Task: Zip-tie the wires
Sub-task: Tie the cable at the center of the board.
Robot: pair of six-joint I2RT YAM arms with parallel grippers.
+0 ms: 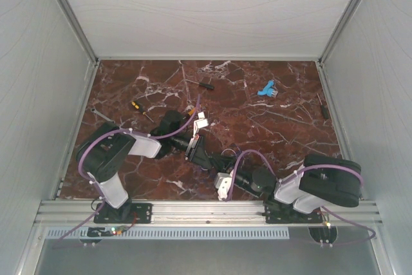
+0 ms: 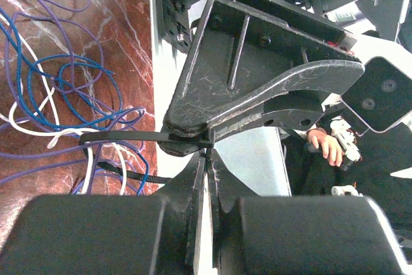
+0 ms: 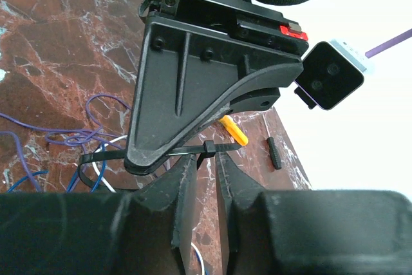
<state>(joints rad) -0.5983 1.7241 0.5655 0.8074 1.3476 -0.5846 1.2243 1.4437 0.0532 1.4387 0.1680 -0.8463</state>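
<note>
The wires (image 2: 64,94) are thin purple, blue and white loops lying on the marble, also in the right wrist view (image 3: 96,133) and the top view (image 1: 228,156). A black zip tie (image 2: 122,137) runs around the strands, and its head (image 3: 207,148) sits between my right gripper's tips. My left gripper (image 2: 207,154) is shut on the tie's end, fingers almost together. My right gripper (image 3: 206,158) has a narrow gap between its fingers and grips the tie's head. The two grippers meet tip to tip over the bundle, left gripper (image 1: 201,156) and right gripper (image 1: 225,170).
An orange-handled screwdriver (image 1: 136,105) and a black-handled one (image 1: 206,85) lie farther back, a blue part (image 1: 266,89) at back right, and another screwdriver (image 1: 324,109) by the right wall. White walls enclose the table. A person's hand (image 2: 325,146) shows beyond the near edge.
</note>
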